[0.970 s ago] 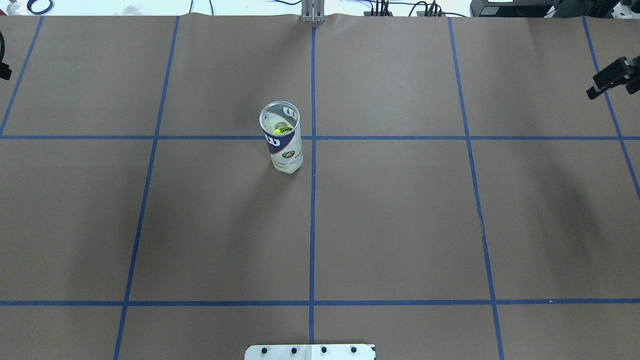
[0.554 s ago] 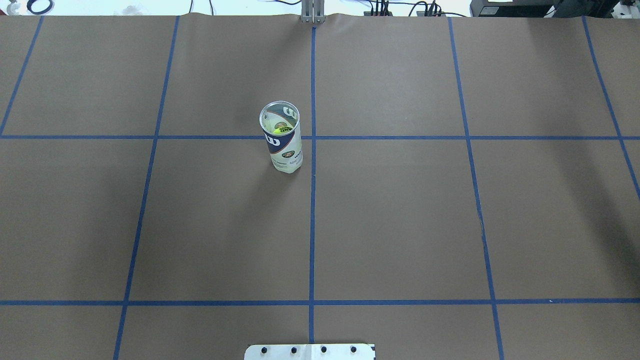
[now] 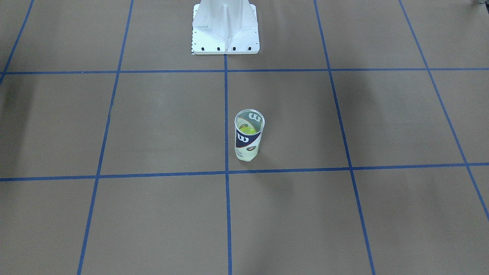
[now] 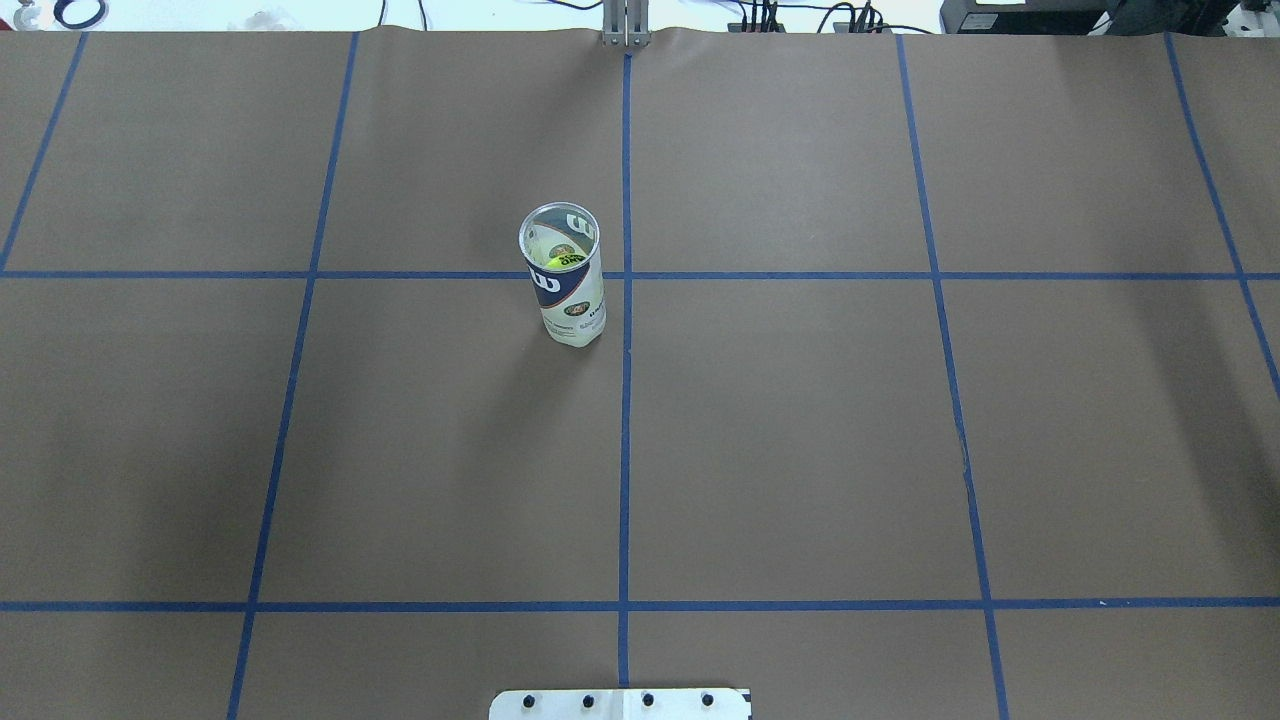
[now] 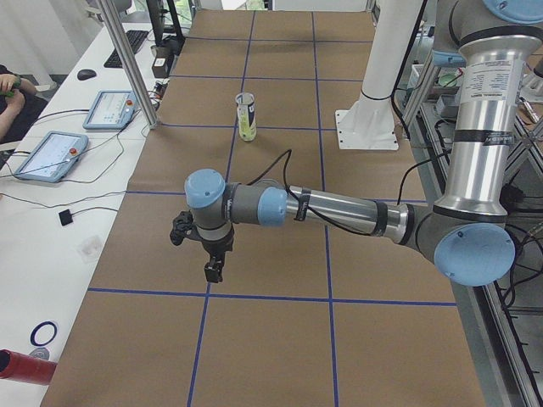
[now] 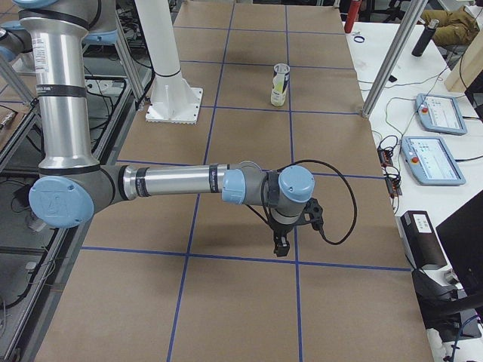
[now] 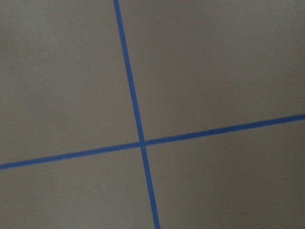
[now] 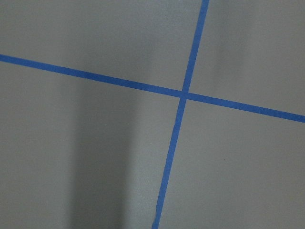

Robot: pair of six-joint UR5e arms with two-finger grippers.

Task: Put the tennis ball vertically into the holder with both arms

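The holder (image 4: 563, 285), a clear tube with a navy-and-white label, stands upright just left of the table's centre line; it also shows in the front-facing view (image 3: 248, 141) and both side views (image 5: 246, 117) (image 6: 280, 84). A yellow-green tennis ball (image 4: 555, 261) lies inside it. My left gripper (image 5: 209, 264) hangs over the table's left end, far from the holder; I cannot tell whether it is open or shut. My right gripper (image 6: 281, 245) hangs over the right end, equally far; I cannot tell its state. Both wrist views show only brown paper and blue tape.
The white stand stands at the table's near edge behind the holder. Blue tape lines grid the brown table cover (image 4: 800, 420). Tablets (image 5: 51, 154) (image 6: 430, 160) and cables lie on a white bench along the table's far edge.
Both grippers, seen at the left and right edges of the overhead view one second ago, have moved outward and out of that view. The holder has not moved.
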